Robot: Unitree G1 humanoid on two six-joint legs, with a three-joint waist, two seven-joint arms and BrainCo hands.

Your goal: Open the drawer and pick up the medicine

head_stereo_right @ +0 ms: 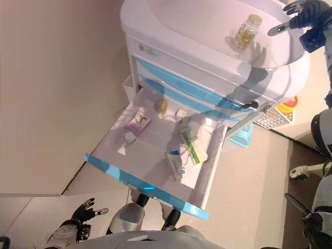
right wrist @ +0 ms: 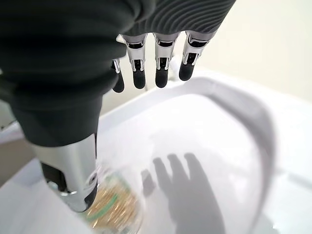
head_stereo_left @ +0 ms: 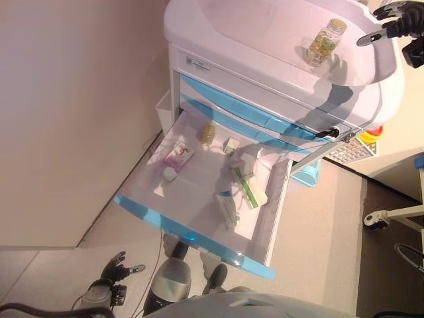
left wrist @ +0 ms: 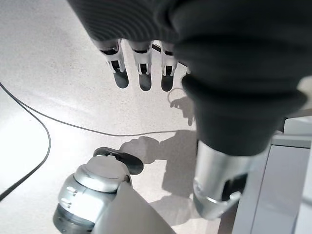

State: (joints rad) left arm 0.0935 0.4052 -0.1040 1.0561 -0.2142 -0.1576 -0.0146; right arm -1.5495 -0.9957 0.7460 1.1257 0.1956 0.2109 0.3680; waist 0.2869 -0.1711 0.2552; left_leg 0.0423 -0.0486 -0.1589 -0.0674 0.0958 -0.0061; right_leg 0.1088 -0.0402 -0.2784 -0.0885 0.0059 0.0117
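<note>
Right hand [head_stereo_left: 401, 23] hovered with fingers straight and spread, holding nothing, just beside the medicine bottle [head_stereo_left: 326, 42], which stood on the cart's top surface [head_stereo_left: 265, 33]. Well below it, the drawer [head_stereo_left: 199, 199] stood pulled open; left hand [head_stereo_left: 114, 271] hung relaxed and empty near the floor.

You have a white cart [head_stereo_left: 199, 63] with blue-fronted drawers. On its recessed top stands one clear bottle [head_stereo_left: 326, 42] of yellow capsules, upright. The pulled-out drawer [head_stereo_left: 199, 232] holds a pink box [head_stereo_left: 178, 154], a small bottle [head_stereo_left: 207, 134], a tube [head_stereo_left: 226, 207] and green-striped packs [head_stereo_left: 248, 187].
</note>
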